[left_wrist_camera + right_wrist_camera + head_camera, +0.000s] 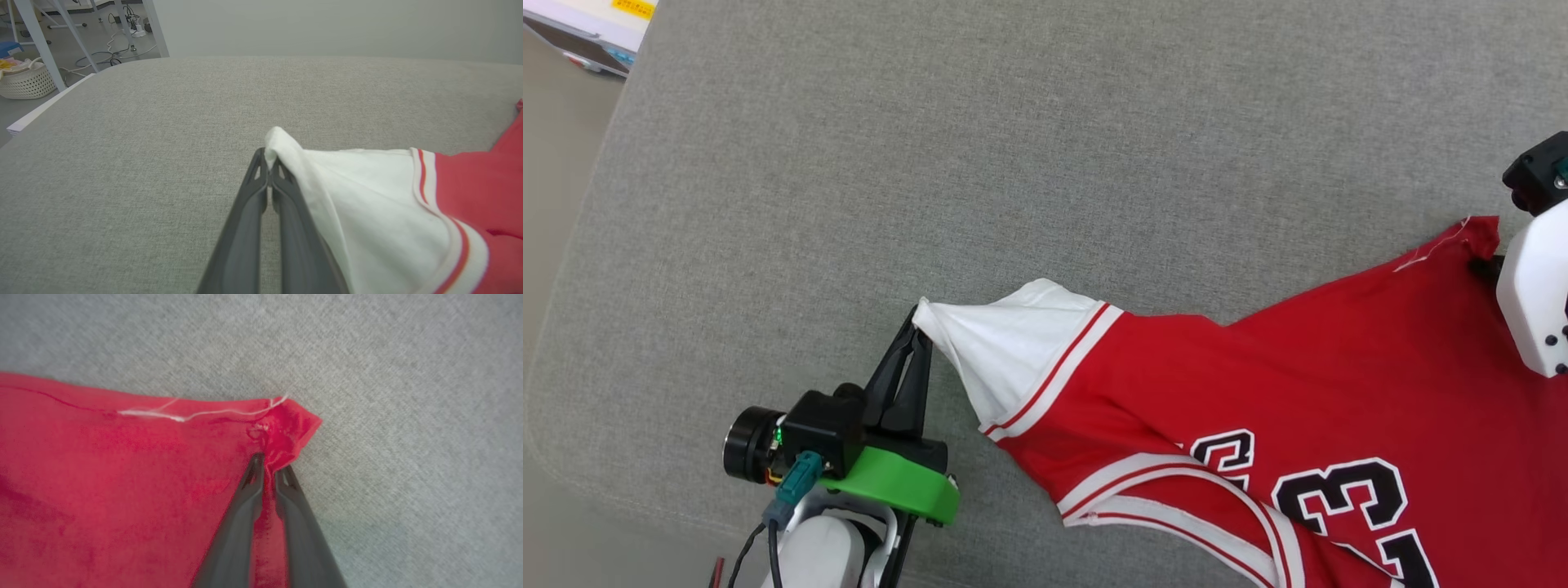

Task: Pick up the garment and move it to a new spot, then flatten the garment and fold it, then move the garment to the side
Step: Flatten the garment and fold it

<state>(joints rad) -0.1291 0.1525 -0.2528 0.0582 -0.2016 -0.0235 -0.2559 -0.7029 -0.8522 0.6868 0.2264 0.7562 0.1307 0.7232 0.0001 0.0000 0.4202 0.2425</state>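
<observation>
The garment (1323, 384), a red jersey with white sleeves, striped trim and a black number 23, lies spread over the grey cushion from the middle to the right edge. My left gripper (920, 320) is shut on the tip of the white sleeve (367, 196), pulling it into a point; its closed fingertips (258, 163) pinch the cloth. At the far right, my right gripper (269, 463) is shut on the red hem corner (286, 428), with fabric bunched between its fingers (241, 522). In the head view its white wrist (1535, 286) is just right of that corner.
The grey cushioned surface (1013, 163) runs wide beyond the garment, with its rounded edge at the left. A white woven basket (24, 79), table legs and cables stand on the floor off the far left. A flat white object (596, 24) lies at the top left.
</observation>
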